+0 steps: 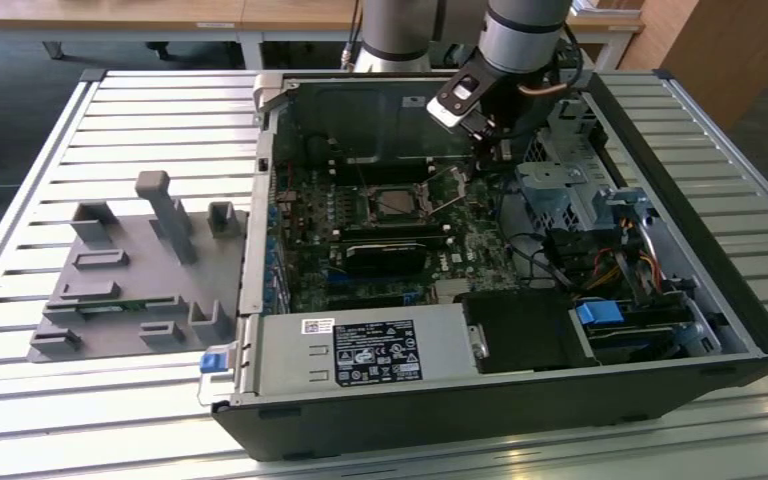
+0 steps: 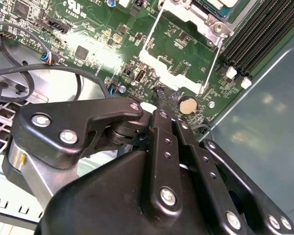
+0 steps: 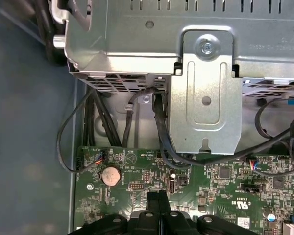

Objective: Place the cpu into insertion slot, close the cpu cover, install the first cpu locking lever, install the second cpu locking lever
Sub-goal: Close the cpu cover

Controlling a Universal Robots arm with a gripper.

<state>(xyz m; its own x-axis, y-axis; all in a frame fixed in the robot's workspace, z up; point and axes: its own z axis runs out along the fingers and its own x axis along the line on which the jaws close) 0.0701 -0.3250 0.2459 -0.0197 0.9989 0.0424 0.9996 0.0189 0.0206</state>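
1. My gripper (image 1: 494, 158) hangs inside the open computer case (image 1: 491, 425), close to the case wall nearest my arm's base. Its black fingers (image 3: 153, 203) are drawn together, narrow, with just a thin seam between them in the first wrist view.
2. In the second wrist view my tips sit just beside the cpu cover (image 2: 174, 73). It is a silvery frame swung up off the socket, and green board shows through its cut-out centre.
3. A round coin cell (image 2: 187, 104) lies on the motherboard (image 2: 98, 34), between my tips and the cover's lower edge.
4. The insertion slot (image 1: 377, 205) lies on the board to the exterior view's left of my gripper. A pale grey square in its middle looks to me like the cpu (image 1: 399, 204) seated there.
5. Long black memory slots (image 2: 259, 34) run beside the socket.
6. White print dots the board around the connectors; I leave it unread.
7. A bare metal drive cage (image 3: 201, 93) stands past the board's edge, with black cables (image 3: 159, 127) dropping from under it onto the board.
8. At the case's near side, a metal box carries a black label (image 1: 375, 353) with white print and marks, and a small white sticker (image 1: 320, 326) beside it.
9. The case stands on the slatted table (image 1: 157, 110), toward the edge on the exterior view's right. A grey fixture (image 1: 131, 270) lies toward the opposite edge.
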